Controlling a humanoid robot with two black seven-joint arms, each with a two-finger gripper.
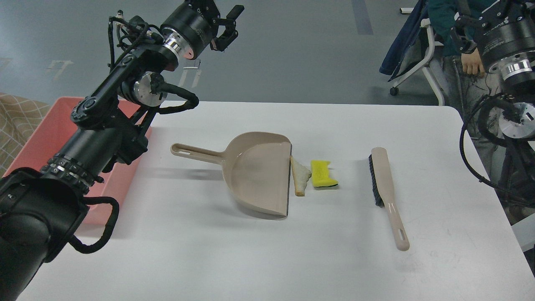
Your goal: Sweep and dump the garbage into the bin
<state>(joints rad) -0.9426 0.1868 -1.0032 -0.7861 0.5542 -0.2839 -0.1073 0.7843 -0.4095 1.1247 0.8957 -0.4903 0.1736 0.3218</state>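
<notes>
Head view: the bread slice [300, 175] and sponge [323, 174] lie on the worktop [259, 251] beside the dustpan [259, 177] mouth, well apart from both raised tools. The left tool [228, 25] has fingers apart; the right tool is out of view. The pink bin [37, 138] sits at the left.

White rectangular table [234, 259] bearing beige plastic dustpan [255, 177], triangular white bread slice [299, 176], yellow sponge [322, 174], beige black-bristled brush [386, 192].

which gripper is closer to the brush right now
Right, though neither is close. The beige plastic brush with black bristles lies on the table's right side. The right arm sits raised beyond the right edge, its fingers out of view; the left gripper hovers high at far left.
</notes>
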